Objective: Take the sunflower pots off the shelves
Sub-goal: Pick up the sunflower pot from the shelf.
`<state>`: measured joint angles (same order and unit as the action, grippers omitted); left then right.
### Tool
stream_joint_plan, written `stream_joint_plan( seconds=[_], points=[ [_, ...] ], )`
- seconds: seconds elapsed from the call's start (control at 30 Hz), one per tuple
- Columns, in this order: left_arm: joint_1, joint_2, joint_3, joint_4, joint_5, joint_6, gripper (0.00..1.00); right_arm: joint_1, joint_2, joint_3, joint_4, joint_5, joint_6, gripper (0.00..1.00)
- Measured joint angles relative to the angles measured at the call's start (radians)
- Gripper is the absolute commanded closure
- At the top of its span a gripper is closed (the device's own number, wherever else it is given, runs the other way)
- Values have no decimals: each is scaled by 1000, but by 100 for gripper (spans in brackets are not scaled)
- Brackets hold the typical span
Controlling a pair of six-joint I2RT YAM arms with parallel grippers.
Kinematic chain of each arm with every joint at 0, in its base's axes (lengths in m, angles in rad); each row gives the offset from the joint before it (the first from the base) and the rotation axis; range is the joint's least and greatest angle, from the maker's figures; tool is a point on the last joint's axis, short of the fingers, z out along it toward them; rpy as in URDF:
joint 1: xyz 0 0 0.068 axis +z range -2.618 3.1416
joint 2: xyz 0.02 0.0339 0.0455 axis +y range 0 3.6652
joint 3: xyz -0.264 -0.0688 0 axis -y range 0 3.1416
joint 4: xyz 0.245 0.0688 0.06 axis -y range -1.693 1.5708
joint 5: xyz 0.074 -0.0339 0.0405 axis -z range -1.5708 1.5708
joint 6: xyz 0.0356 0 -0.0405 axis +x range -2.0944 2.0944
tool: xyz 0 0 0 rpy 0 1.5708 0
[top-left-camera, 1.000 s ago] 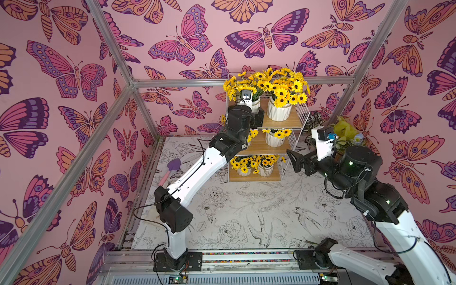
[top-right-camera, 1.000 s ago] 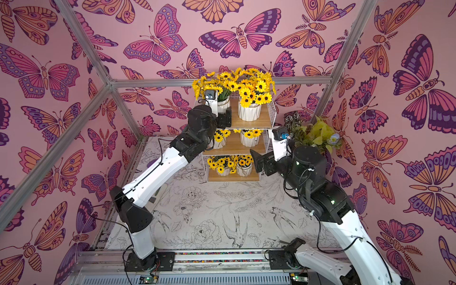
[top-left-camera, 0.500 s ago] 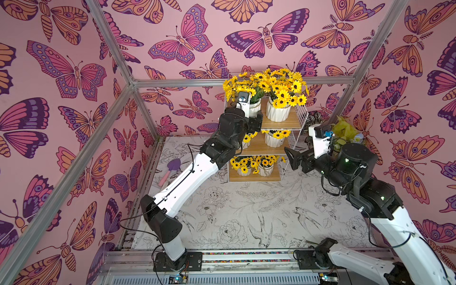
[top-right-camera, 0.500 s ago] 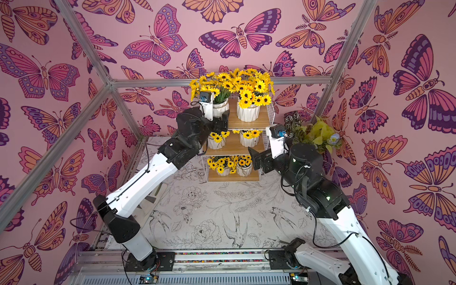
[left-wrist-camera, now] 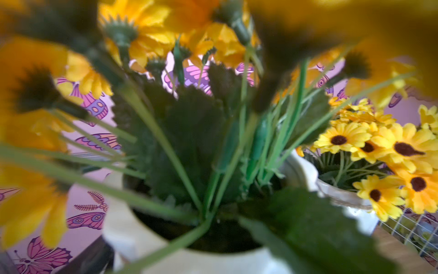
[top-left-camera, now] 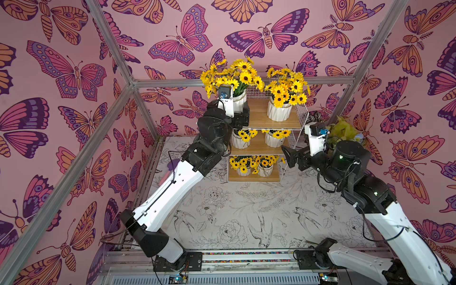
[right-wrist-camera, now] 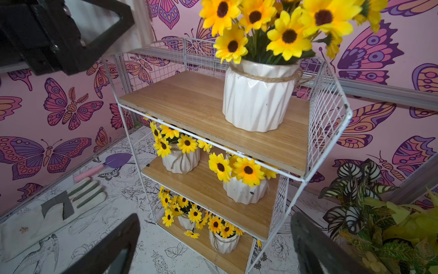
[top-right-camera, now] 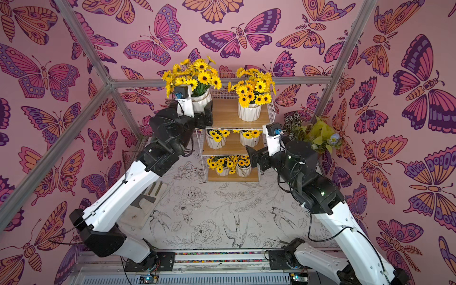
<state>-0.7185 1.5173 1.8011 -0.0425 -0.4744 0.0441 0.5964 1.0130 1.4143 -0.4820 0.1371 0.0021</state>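
The shelves (top-left-camera: pixel 261 121) (right-wrist-camera: pixel 189 99) stand at the back, a white wire rack with three wooden boards. My left gripper (top-left-camera: pixel 241 114) (top-right-camera: pixel 206 115) is shut on a sunflower pot (top-left-camera: pixel 238 101) (top-right-camera: pixel 201 102) (left-wrist-camera: pixel 189 261), held just past the top board's left edge. That pot fills the left wrist view. One sunflower pot (top-left-camera: pixel 279 112) (right-wrist-camera: pixel 256 102) stands on the top board's right side. Two pots (top-left-camera: pixel 238 142) (top-left-camera: pixel 272 141) are on the middle board and two (top-left-camera: pixel 243 170) (top-left-camera: pixel 265 170) on the bottom. My right gripper (top-left-camera: pixel 287 154) (right-wrist-camera: pixel 215 219) hangs open by the rack's right front.
A pot of yellow-green and striped foliage (top-left-camera: pixel 345 130) (right-wrist-camera: pixel 379 213) sits right of the rack, close to my right arm. A purple trowel (right-wrist-camera: pixel 118 160) and folded gloves (right-wrist-camera: pixel 78 194) (top-right-camera: pixel 153 190) lie on the printed mat at the left. Butterfly walls close in three sides.
My left gripper has carried its pot a little leftward off the top board, and the left arm's elbow has swung left. The right gripper has edged towards the rack, still open.
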Motion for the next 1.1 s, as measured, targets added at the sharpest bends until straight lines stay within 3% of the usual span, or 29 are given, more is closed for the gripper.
stream_joint_plan(
  seconds=[0.4,0.67,1.1],
  points=[
    [50,-207,-266,95,-97,60,38,0,23,-1,33,-34,6,1],
    [157,-361,-484,130,-155,28,38,0,37,-9,48,-83,28,1],
    [272,-355,-904,312,-146,-37,39,14,17,-50,54,-139,51,1]
  ],
)
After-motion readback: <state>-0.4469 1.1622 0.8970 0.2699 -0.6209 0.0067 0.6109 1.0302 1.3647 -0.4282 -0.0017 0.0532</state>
